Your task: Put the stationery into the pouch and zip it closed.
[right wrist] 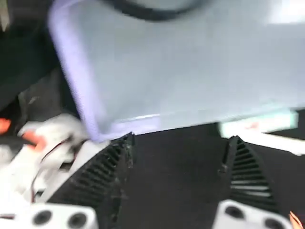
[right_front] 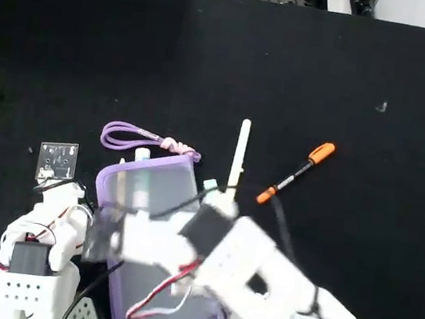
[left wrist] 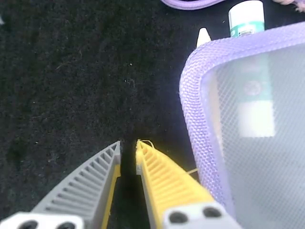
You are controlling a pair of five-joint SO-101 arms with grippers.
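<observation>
The purple pouch with a see-through mesh face lies near the table's front, its strap looped behind it. A white tube with a green label pokes out at the pouch's far edge and shows through the mesh. A white pen and an orange-capped pen lie on the cloth just right of the pouch. My left gripper is shut beside the pouch's left edge, with nothing seen in it. My right gripper hangs open over the pouch, its arm crossing from the right.
A small grey square camera board sits left of the pouch, on the left arm. Black cloth covers the table. Shoes and cables sit past the far edge.
</observation>
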